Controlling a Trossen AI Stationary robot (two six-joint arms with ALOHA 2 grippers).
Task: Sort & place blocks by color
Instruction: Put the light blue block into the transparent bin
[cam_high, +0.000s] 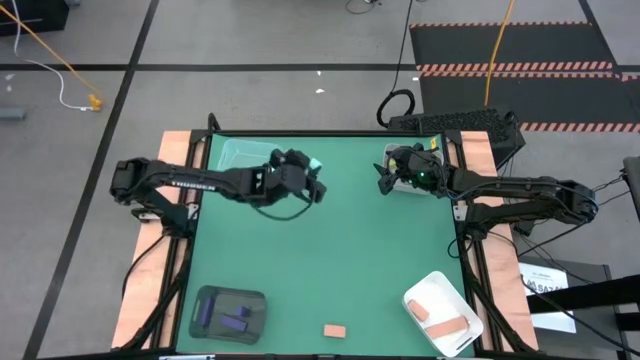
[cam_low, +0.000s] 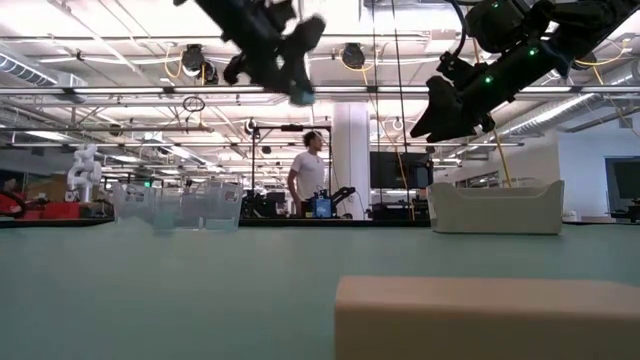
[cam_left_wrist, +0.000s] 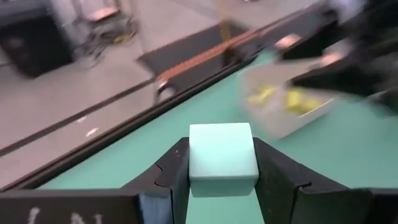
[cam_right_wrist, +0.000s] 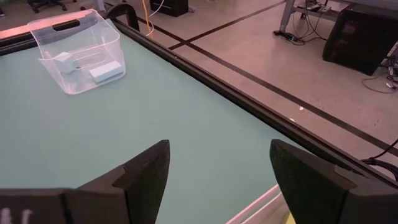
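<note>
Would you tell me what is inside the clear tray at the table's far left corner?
Two light teal blocks lie inside the clear tray; overhead, the left arm partly covers it, so more cannot be excluded.

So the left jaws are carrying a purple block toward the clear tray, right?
Not purple. The left wrist view shows the left gripper shut on a light teal block. In the high view it is beside the clear tray.

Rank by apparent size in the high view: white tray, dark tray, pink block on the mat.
1. White tray and dark tray: look alike, too close to rank.
2. Pink block: clearly smallest.
</note>
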